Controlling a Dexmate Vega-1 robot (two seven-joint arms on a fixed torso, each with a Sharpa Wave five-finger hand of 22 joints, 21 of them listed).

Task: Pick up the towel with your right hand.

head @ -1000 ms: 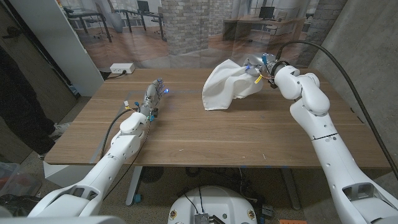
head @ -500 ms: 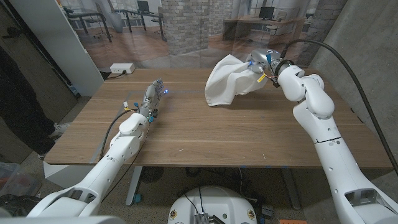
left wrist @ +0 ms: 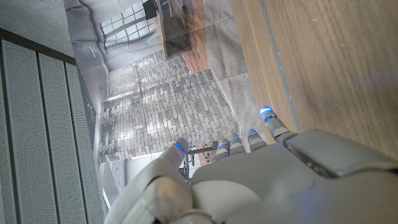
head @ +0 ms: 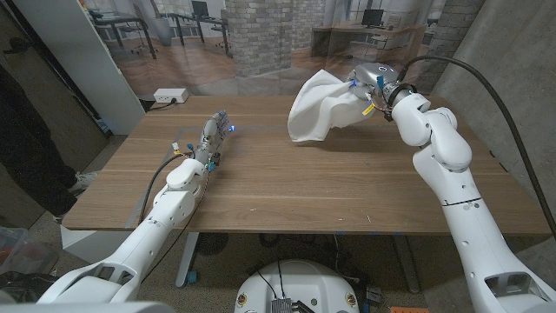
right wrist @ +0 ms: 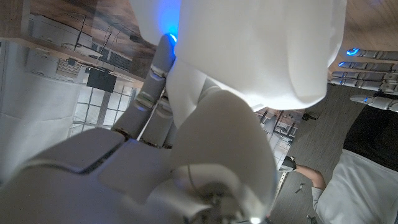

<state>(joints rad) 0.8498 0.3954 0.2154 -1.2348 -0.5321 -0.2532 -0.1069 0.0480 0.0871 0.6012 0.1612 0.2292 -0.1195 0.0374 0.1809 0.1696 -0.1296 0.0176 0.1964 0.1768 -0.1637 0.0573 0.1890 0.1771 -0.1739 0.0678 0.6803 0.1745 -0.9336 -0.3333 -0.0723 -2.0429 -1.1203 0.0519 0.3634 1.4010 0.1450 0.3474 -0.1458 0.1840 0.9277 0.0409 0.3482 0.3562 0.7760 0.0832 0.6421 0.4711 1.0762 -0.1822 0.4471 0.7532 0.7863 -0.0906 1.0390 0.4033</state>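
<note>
The white towel point(head: 320, 104) hangs bunched above the far right part of the wooden table point(head: 287, 187), its lower edge just over the tabletop. My right hand point(head: 368, 80) grips its upper right part at the far side of the table. Up close in the right wrist view, the towel point(right wrist: 249, 50) bulges over my right hand point(right wrist: 118, 168), whose fingers are closed into the cloth. My left hand point(head: 213, 130) hovers edge-on above the table's left half, fingers straight and apart, holding nothing. The left hand point(left wrist: 249, 180) appears beside bare tabletop in its own wrist view.
A white power strip point(head: 170, 95) lies at the table's far left corner. A tall white panel point(head: 78, 61) stands to the left of the table, and a grey wall point(head: 504, 78) rises close on the right. A person in dark clothes point(head: 26, 139) stands at the picture's left edge.
My right hand has risen with the towel, lifting the cloth off the table. The left arm has stayed put.
</note>
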